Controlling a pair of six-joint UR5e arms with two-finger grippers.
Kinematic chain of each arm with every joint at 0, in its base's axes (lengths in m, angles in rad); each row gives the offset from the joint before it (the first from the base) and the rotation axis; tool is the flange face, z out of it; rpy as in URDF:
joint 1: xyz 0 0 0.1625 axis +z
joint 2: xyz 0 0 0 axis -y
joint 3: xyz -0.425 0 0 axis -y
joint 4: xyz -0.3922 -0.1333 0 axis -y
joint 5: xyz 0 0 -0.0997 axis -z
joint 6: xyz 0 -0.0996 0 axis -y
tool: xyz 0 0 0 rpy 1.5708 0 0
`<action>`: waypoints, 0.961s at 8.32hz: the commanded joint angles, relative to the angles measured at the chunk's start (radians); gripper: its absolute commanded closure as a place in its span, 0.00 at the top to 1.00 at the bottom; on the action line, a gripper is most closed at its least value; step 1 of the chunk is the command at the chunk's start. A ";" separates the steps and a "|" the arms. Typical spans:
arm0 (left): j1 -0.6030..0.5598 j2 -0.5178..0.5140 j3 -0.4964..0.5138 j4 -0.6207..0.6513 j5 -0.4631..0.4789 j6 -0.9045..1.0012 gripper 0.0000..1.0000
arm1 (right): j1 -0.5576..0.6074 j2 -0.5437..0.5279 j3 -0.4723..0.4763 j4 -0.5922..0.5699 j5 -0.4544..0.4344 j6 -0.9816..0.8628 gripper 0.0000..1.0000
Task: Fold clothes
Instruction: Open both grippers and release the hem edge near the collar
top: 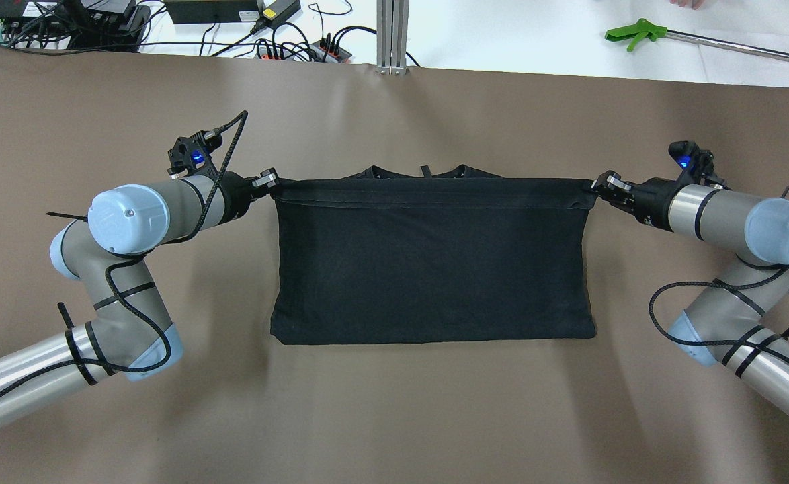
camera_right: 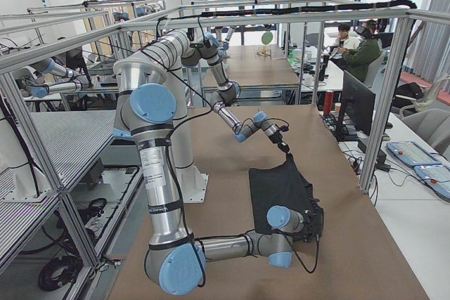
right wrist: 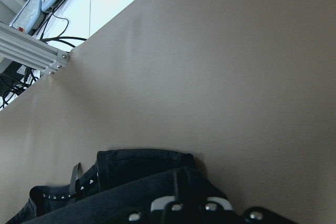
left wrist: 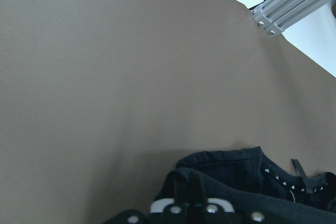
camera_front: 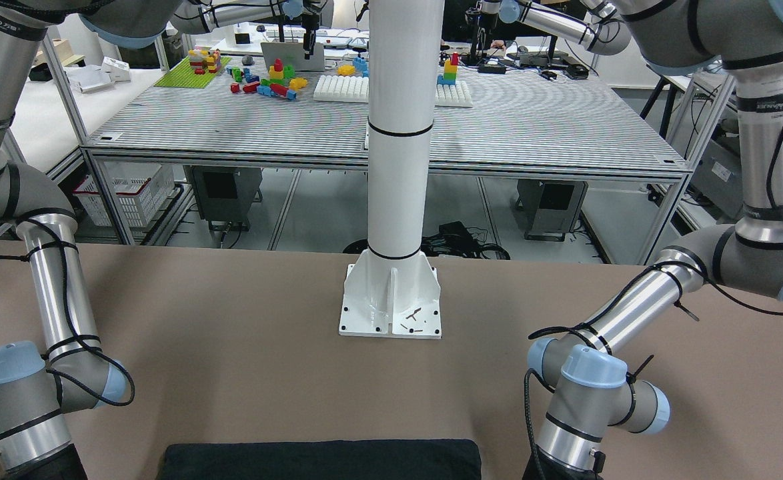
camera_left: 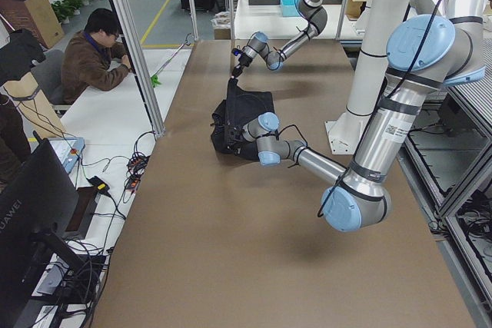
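The clothes (top: 431,262) are one black fabric piece stretched taut between both arms in the overhead view, its upper edge lifted and its lower edge resting on the brown table. My left gripper (top: 271,181) is shut on the upper left corner. My right gripper (top: 604,185) is shut on the upper right corner. Bunched fabric with a strap shows behind the held edge (top: 428,172). Each wrist view shows dark cloth (left wrist: 247,182) (right wrist: 136,182) pinched at the frame's bottom. The front-facing view catches only the cloth's near fold (camera_front: 321,460).
The white pillar base (camera_front: 391,303) stands bolted to the table on the robot's side. Cables and power strips (top: 260,27) lie beyond the far edge, with a green-handled tool (top: 640,32). A seated person (camera_left: 92,63) works at a side desk. Brown tabletop (top: 394,417) surrounds the cloth.
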 commanded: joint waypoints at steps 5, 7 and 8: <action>-0.024 -0.024 -0.011 -0.001 -0.083 -0.001 0.00 | 0.014 0.010 0.109 -0.134 0.010 0.002 0.00; -0.022 -0.040 -0.007 0.001 -0.082 -0.007 0.20 | 0.010 0.013 0.111 -0.132 0.010 0.010 0.41; -0.022 -0.040 0.004 0.002 -0.077 -0.004 0.67 | 0.010 0.013 0.111 -0.159 0.010 0.016 0.91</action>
